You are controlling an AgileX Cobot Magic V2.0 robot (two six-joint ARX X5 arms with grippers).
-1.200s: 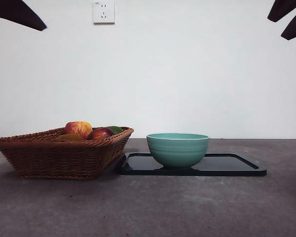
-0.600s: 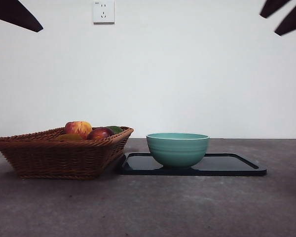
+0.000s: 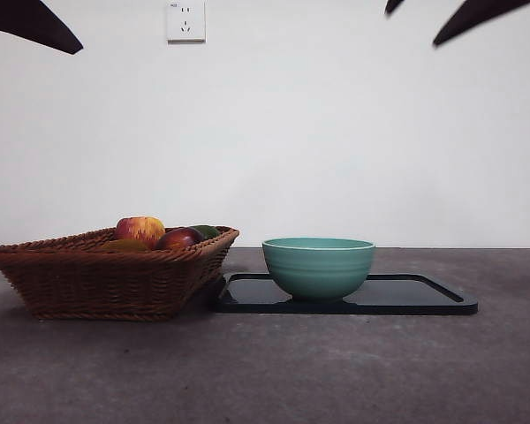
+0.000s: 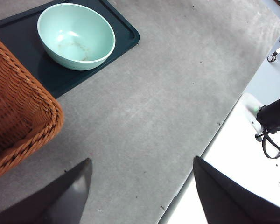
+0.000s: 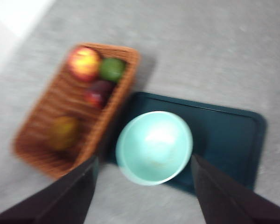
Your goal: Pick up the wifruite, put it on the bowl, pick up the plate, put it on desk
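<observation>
The teal-green bowl (image 3: 318,265) stands empty on a glossy black tray (image 3: 424,296) on the dark grey desk (image 3: 265,371). A brown wicker basket (image 3: 106,278) to its left holds a red-yellow apple (image 3: 140,230), a dark red fruit (image 3: 178,238), a green fruit (image 3: 207,231) and a yellowish fruit (image 3: 124,246). My right gripper (image 5: 143,159) is open and empty, high above the bowl (image 5: 154,147) and basket (image 5: 42,140); it shows as black tips at the front view's top right (image 3: 415,25). My left gripper (image 4: 141,161) is open and empty, high over the desk, with the bowl (image 4: 76,35) farther off.
A white wall socket (image 3: 185,21) sits on the back wall. The basket's corner (image 4: 18,107) touches the tray's near end (image 4: 126,32). In the left wrist view the desk's edge (image 4: 214,135) runs beside a white surface with a black clamp (image 4: 273,119).
The right gripper's black tips have moved left and upward along the top edge of the front view. The left arm, bowl, tray and basket have not moved.
</observation>
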